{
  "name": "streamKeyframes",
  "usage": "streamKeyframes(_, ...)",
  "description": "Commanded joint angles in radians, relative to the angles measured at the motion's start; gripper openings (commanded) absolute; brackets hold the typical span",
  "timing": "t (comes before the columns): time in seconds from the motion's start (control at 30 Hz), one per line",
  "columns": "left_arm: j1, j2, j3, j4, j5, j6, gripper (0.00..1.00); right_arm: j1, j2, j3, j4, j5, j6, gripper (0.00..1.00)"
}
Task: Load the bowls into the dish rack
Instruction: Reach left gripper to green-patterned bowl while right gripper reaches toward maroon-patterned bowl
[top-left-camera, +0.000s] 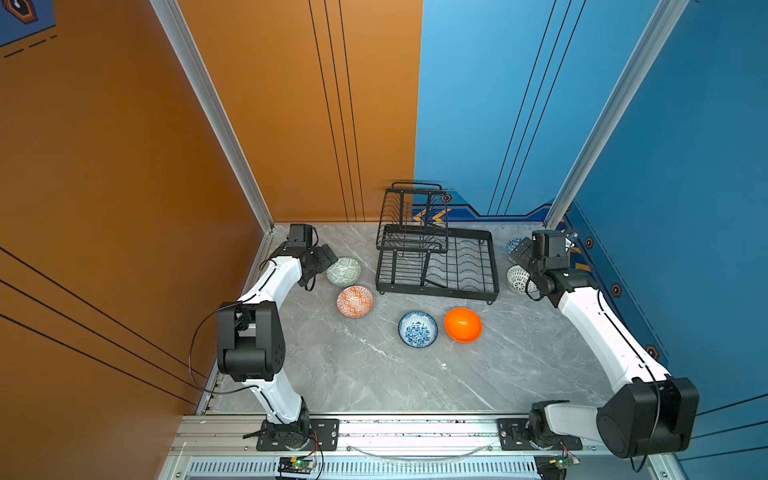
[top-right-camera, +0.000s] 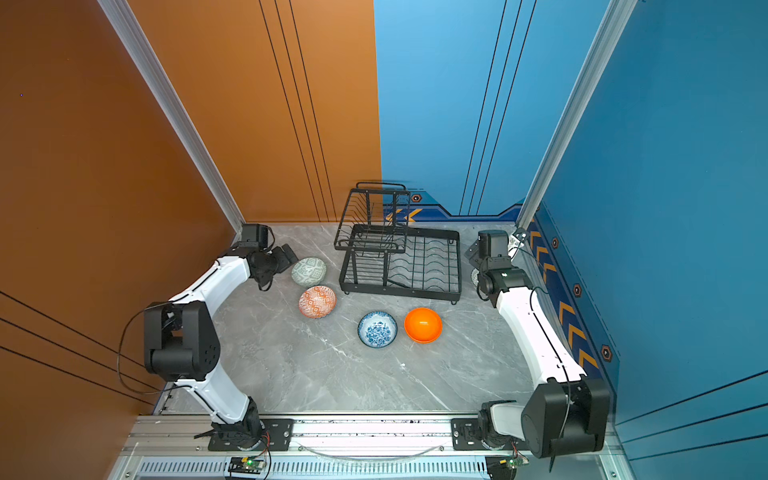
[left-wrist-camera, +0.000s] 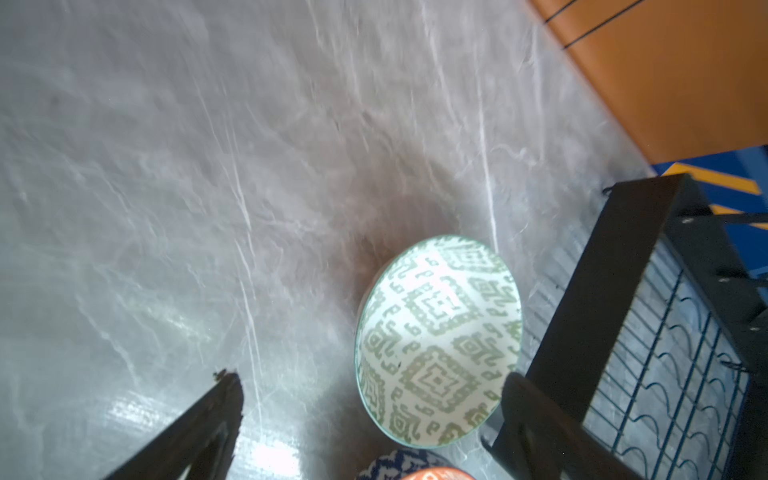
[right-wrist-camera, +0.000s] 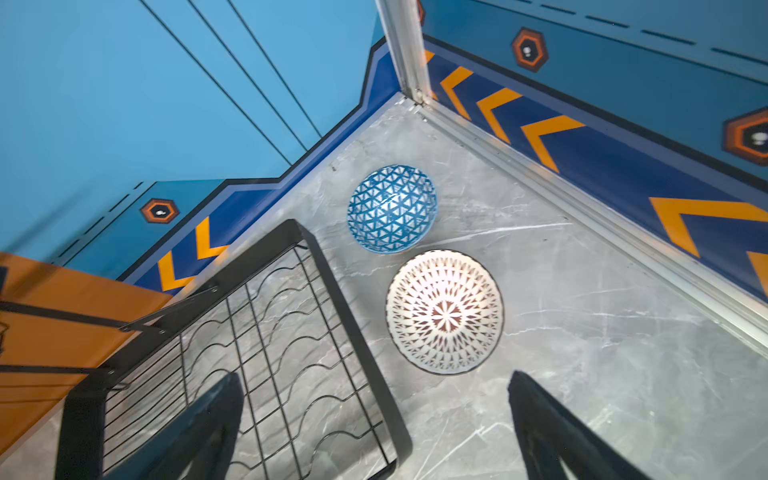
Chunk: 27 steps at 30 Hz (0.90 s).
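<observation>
Left wrist view: left tool (left-wrist-camera: 372, 382) spread, empty, near the pale green bowl (left-wrist-camera: 436, 340) on the table (left-wrist-camera: 166, 208) just beside the dish rack (left-wrist-camera: 615, 257), right tool (right-wrist-camera: 374, 376) spread too; I fear a finger clips the rack's wall.

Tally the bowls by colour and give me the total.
Orange: 2 (plain orange bowl, orange-white diamond bowl)
Blue-white: 2 (floral bowl, triangle-pattern bowl)
Pale green: 1 (pale green bowl)
White-black: 1 (lattice bowl)
Total: 6, none in the dish rack
</observation>
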Motion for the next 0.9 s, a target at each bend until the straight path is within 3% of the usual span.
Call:
streamKeyframes(0.0,-0.007,0.039,0.053,-0.114,0.033,-0.015,0.98,0.024,0.042,0.059,-0.098,-0.05,-0.027,1.0)
streamKeyframes(0.23,-0.043,0.127,0.114,-0.178,0.009,0.056,0.98,0.061,0.115,0.129,-0.121,-0.057,0.019,1.0)
streamKeyframes(0.5,-0.056,0.189,0.135,-0.179,-0.006,0.105,0.99,0.054,0.276,0.242,-0.208,-0.146,0.021,1.0)
streamKeyframes(0.87,-0.055,0.158,0.137,-0.178,-0.035,0.145,0.98,0.034,0.441,0.27,-0.296,-0.251,-0.044,1.0)
